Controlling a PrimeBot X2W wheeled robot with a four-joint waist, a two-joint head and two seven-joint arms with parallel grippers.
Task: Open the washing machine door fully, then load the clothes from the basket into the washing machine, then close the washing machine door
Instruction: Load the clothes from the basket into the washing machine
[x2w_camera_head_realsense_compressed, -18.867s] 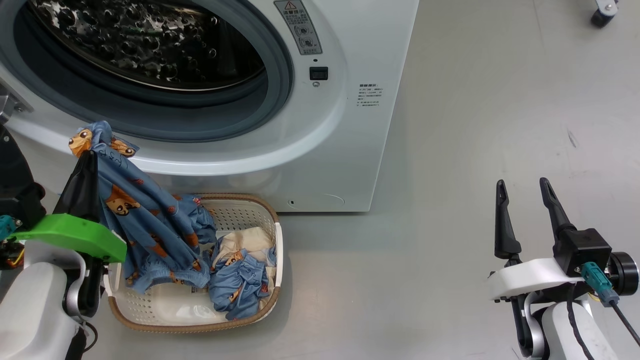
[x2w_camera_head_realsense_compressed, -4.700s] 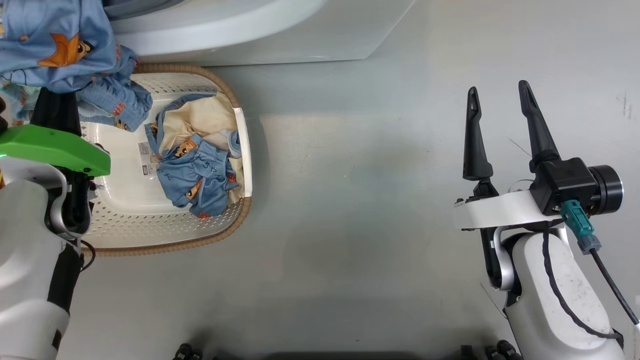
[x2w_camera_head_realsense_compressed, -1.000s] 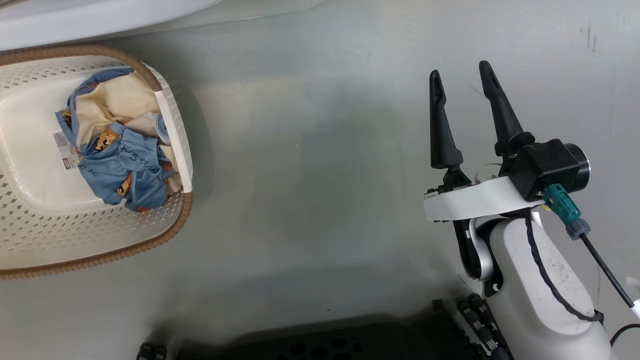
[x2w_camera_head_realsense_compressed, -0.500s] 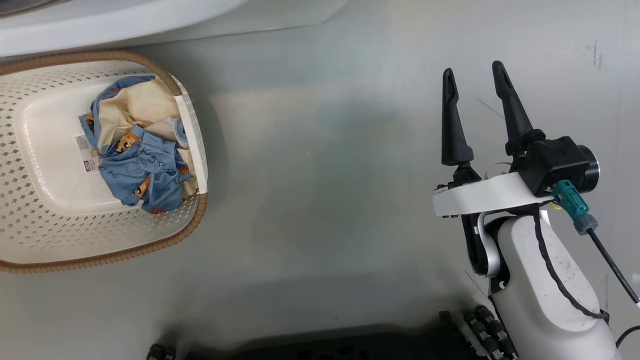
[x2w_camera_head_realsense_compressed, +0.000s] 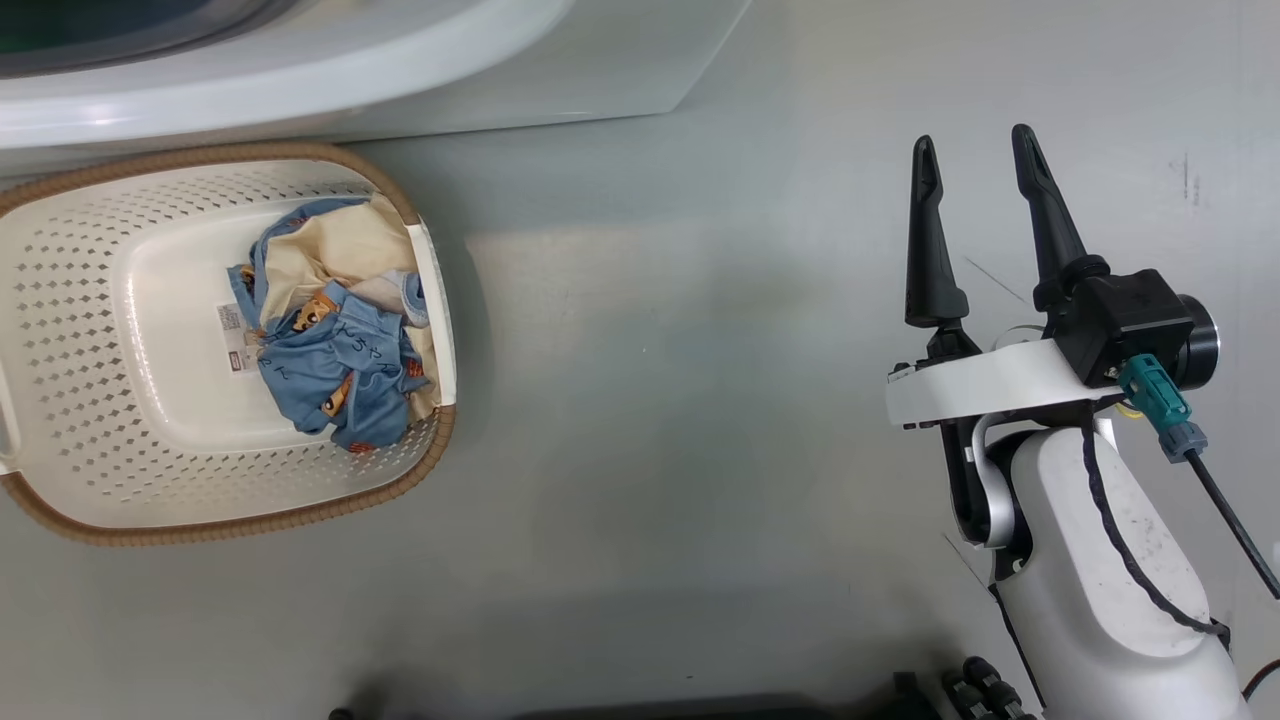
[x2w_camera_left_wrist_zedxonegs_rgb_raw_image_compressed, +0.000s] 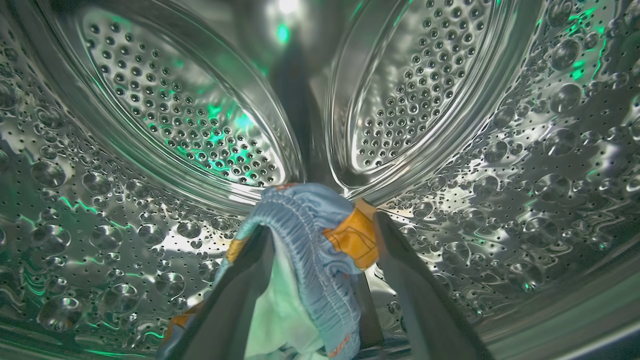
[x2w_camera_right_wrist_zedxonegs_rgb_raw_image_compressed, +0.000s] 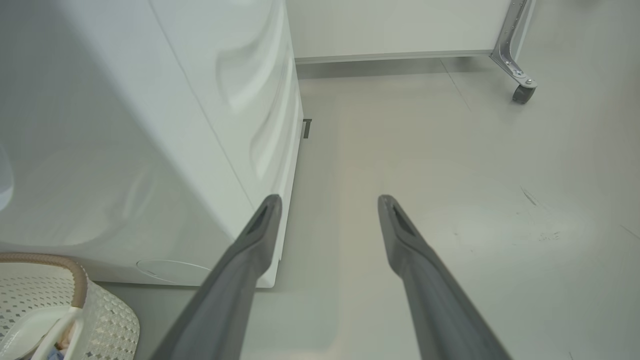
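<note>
In the left wrist view my left gripper (x2w_camera_left_wrist_zedxonegs_rgb_raw_image_compressed: 322, 225) is deep inside the washing machine's steel perforated drum (x2w_camera_left_wrist_zedxonegs_rgb_raw_image_compressed: 175, 125). Its fingers stand apart and open, and a light blue garment with an orange print (x2w_camera_left_wrist_zedxonegs_rgb_raw_image_compressed: 305, 240) lies loosely between them. In the head view the washing machine (x2w_camera_head_realsense_compressed: 300, 90) runs along the top edge. The cream basket (x2w_camera_head_realsense_compressed: 60, 300) sits below it with more blue and cream clothes (x2w_camera_head_realsense_compressed: 330, 350) bunched at its right side. My right gripper (x2w_camera_head_realsense_compressed: 975, 150) hovers open and empty over the floor, far to the right of the basket. The washing machine door is out of view.
A barcode label (x2w_camera_head_realsense_compressed: 235, 340) shows on the basket's bare bottom. The right wrist view looks past the washing machine's side (x2w_camera_right_wrist_zedxonegs_rgb_raw_image_compressed: 150, 125) and the basket's corner (x2w_camera_right_wrist_zedxonegs_rgb_raw_image_compressed: 105, 320) along grey floor (x2w_camera_right_wrist_zedxonegs_rgb_raw_image_compressed: 450, 200). A caster wheel (x2w_camera_right_wrist_zedxonegs_rgb_raw_image_compressed: 522, 92) stands far back.
The head camera has shifted, so the basket and machine sit further right and lower in the picture. My right gripper keeps its open pose. The left arm with its garment left the head view seconds ago.
</note>
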